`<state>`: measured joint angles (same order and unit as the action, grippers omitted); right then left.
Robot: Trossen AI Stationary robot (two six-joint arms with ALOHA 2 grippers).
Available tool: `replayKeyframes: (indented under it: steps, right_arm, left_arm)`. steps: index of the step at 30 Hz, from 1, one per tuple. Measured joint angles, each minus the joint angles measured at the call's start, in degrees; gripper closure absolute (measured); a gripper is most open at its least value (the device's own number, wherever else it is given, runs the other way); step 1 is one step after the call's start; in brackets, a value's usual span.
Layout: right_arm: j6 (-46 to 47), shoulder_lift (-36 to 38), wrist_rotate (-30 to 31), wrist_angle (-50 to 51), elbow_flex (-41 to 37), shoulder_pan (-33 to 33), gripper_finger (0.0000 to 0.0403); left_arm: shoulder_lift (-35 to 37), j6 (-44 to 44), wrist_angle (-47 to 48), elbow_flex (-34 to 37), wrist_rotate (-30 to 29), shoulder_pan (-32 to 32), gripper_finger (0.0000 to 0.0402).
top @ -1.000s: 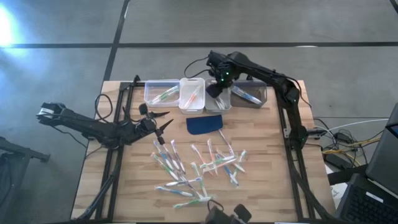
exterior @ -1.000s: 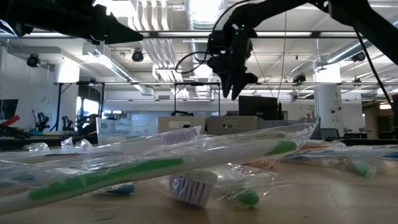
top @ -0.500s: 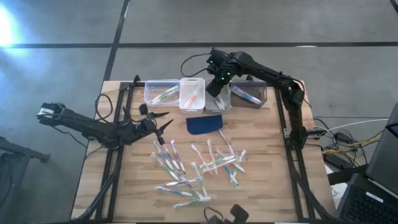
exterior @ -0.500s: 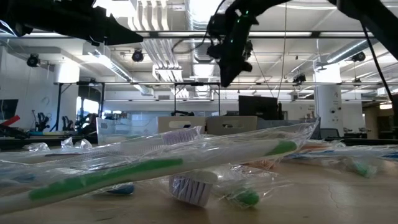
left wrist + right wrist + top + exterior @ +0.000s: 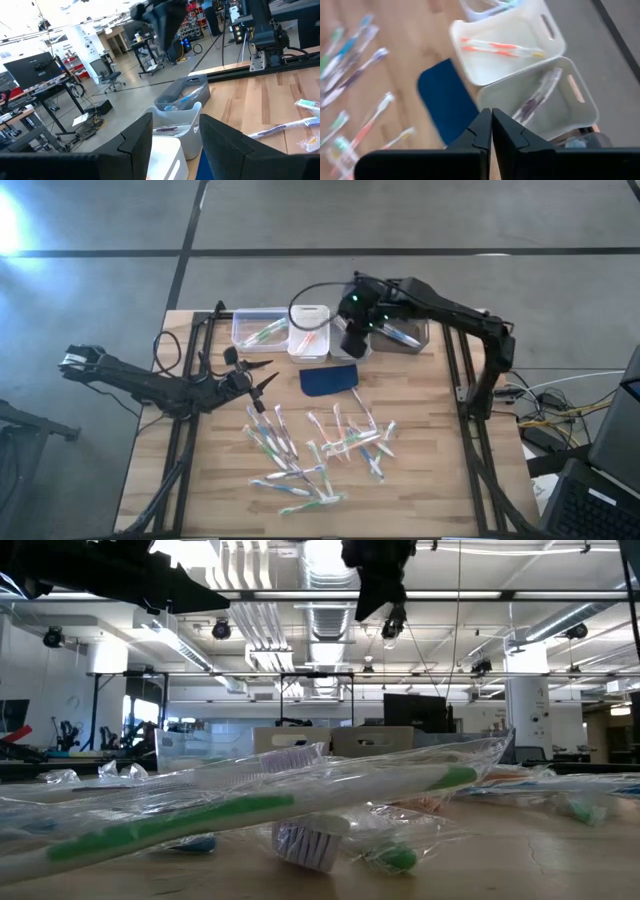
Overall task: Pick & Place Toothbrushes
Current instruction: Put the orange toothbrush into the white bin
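Observation:
Several toothbrushes (image 5: 315, 450) in clear wrappers lie scattered on the near half of the wooden table; one (image 5: 250, 800) fills the foreground of the low view. My right gripper (image 5: 350, 345) hangs shut and empty high above the row of bins, its fingers (image 5: 491, 127) slanting down over the blue pad's (image 5: 445, 100) edge. A white bin (image 5: 505, 47) holds orange-accented toothbrushes, and the grey bin (image 5: 560, 107) beside it holds a purplish one. My left gripper (image 5: 265, 382) waits open at the table's left, level, holding nothing.
Four bins stand in a row at the far edge: a clear one (image 5: 258, 330), a white one (image 5: 309, 332), one under my right arm, and a dark grey one (image 5: 405, 332). The dark blue pad (image 5: 328, 379) lies just in front of them. Black frame rails run along both table sides.
My right gripper has shut with nothing between its fingers. It has risen from just over the bins and drawn a little toward the near edge, rolling as it went. The toothbrushes and bins have stayed where they were.

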<state>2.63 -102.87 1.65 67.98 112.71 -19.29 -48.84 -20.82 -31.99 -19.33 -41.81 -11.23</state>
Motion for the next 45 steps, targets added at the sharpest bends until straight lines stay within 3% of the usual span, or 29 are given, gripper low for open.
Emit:
replayKeyframes:
  steps: [5,15,25,30,39,45]
  right_arm:
    - [-0.45,6.53,-0.13,-3.62,-7.25,3.93,0.0394]
    - [-4.52,20.81,-0.20,-20.09,-29.82,12.52,0.0394]
    - [-6.17,25.01,-0.78,-36.82,-40.15,21.57,0.0394]
    - [-8.79,22.89,-0.23,-35.37,-41.07,27.37,0.0394]
    - [-0.41,21.17,3.04,-30.43,-41.66,35.53,0.0394]
    - [-1.06,21.25,4.87,-27.63,-44.89,39.64,0.0394]
  left_arm:
    - [0.00,-0.01,0.00,0.00,0.01,-0.01,0.0234]
    - [0.00,0.00,-0.09,0.00,0.00,0.01,0.0234]
    - [0.00,0.00,0.34,0.00,0.01,-0.01,0.0234]
    - [0.00,0.00,0.50,0.00,0.01,-0.01,0.0234]
    - [0.00,-0.02,1.38,0.00,-0.01,0.01,0.0234]
    - [0.00,-0.01,1.46,0.00,0.01,0.00,0.0234]
